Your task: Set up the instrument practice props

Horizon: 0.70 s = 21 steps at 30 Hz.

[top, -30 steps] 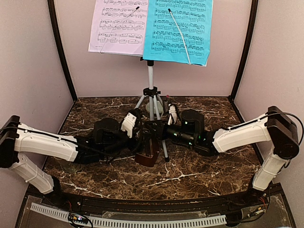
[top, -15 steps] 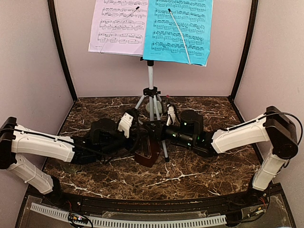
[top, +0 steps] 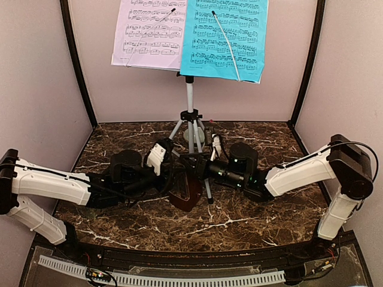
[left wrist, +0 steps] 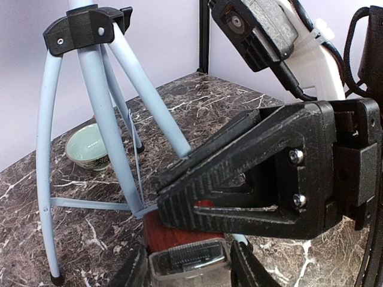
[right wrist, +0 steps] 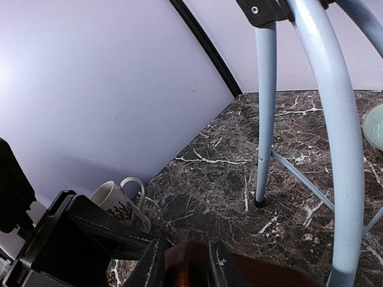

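Observation:
The silver tripod music stand [top: 190, 101] stands at the back centre. Its tray carries a lilac sheet [top: 149, 33] and a bright-blue sheet [top: 224, 36] of music. The dark-brown metronome [top: 187, 194] is just in front of the stand's legs, between both arms. My left gripper [top: 175, 179] comes from the left; in the left wrist view its fingers press the sides of the metronome [left wrist: 179, 236], so my left gripper [left wrist: 187, 272] is shut on it. My right gripper [right wrist: 185, 266] is shut on the metronome's narrow wooden top [right wrist: 187, 260]. I cannot tell whether its base touches the table.
A cream mug [right wrist: 116, 200] stands on the marble table [top: 119, 134] at the left, behind my left arm. A small pale-green bowl [left wrist: 87, 146] sits behind the tripod's legs [left wrist: 111, 149]. Lilac walls enclose the table on three sides.
My left gripper has closed in on the metronome's sides. Both arms have shifted a little to the left with it, and the metronome now looks more tilted.

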Available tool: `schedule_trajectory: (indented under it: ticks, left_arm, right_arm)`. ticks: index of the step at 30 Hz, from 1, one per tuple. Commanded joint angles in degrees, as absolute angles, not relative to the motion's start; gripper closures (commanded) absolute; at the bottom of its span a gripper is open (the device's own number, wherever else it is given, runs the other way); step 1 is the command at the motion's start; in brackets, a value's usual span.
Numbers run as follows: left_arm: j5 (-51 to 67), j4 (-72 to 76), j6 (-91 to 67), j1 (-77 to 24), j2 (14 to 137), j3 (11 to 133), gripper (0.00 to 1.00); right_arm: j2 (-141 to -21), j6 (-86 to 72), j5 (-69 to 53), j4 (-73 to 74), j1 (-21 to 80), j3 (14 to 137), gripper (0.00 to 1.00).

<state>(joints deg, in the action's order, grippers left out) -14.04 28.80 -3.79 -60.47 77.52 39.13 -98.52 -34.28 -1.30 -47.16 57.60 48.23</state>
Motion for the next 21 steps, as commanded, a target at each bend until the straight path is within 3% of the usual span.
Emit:
schedule_trajectory:
  ticks: [1,21]
  left_arm:
    - [-10.5,27.48,-0.44,-61.08,73.76,38.33,0.8]
    - [-10.37,22.66,0.35,-61.08,65.35,36.41,0.83]
  right_arm:
    - [-104.28,-32.23,0.73,-28.46,55.77,42.12,0.75]
    - [-103.26,-31.11,-0.62,-28.7,55.98,41.57,0.74]
